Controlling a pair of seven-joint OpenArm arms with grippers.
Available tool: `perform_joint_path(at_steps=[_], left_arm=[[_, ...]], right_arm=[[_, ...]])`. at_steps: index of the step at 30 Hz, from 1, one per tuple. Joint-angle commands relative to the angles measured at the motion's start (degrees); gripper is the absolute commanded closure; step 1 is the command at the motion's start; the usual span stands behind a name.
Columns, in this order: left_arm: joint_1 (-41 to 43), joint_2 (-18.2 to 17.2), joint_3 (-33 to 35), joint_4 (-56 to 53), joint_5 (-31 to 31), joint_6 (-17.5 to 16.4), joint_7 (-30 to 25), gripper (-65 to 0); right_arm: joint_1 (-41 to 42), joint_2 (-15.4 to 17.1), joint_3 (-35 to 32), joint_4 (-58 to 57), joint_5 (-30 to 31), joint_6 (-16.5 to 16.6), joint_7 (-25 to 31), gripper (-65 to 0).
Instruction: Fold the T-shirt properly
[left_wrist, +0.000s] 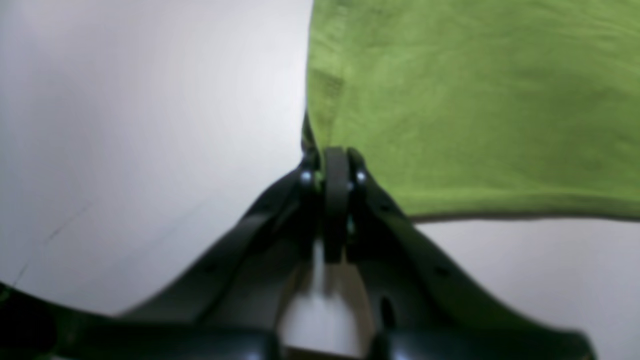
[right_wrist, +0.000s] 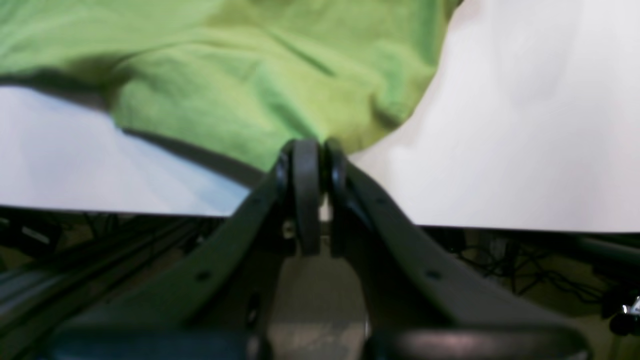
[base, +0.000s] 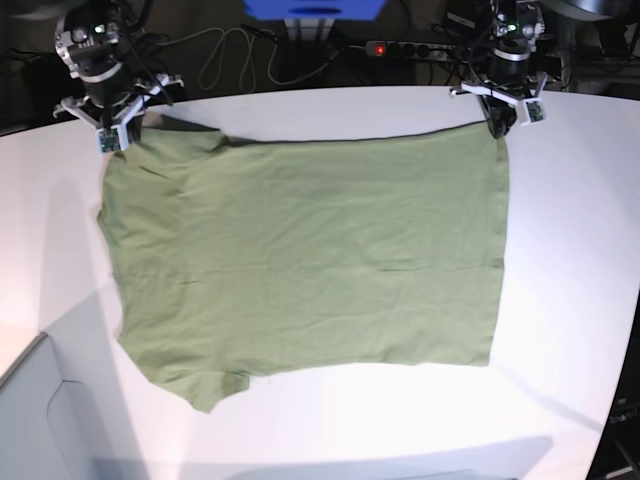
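T-shirt (base: 300, 255) spread flat on the white counter (base: 570, 300), held at its two far corners.

The shirt's long axis is laid left to right across the base view, with the sleeves at that view's left and the straight hem at its right. The far hem corner is pinched by the left claw (left_wrist: 336, 162), its fingers pressed together on the cloth; the far sleeve-side corner is pinched likewise by the right claw (right_wrist: 307, 157). The wrist views also show these pinches, though blurred; in the right wrist view the cloth appears lifted off the counter, a shadow lying beneath it. Only the base view shows the whole outline.
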Motion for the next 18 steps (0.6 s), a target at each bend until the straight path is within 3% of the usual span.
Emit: perform_joint_path(at_steps=[1,8,12,18], left_arm=[[0.3,-0.4,-0.1,0.0,0.2,0.8,2.1,0.0],[-2.8,-0.5,-0.1,0.5,0.3,0.7,2.3,0.0],[-4.8,-0.5,-0.1,1.2,0.3,0.8,2.3,0.0],[-9.4,-0.3,-0.1,1.2,0.5,0.9,2.4,0.0]], right_arm=[[0.6,0.4,0.2,1.1,0.2,0.1,1.4,-0.1],[4.7,0.4,0.0,1.1,0.2,0.3,1.3,-0.1],[7.8,0.3,0.4,0.7,0.2,5.7,0.6,-0.1],[15.1,-0.9,0.1,0.5,0.2,6.3,-2.4,-0.1]])
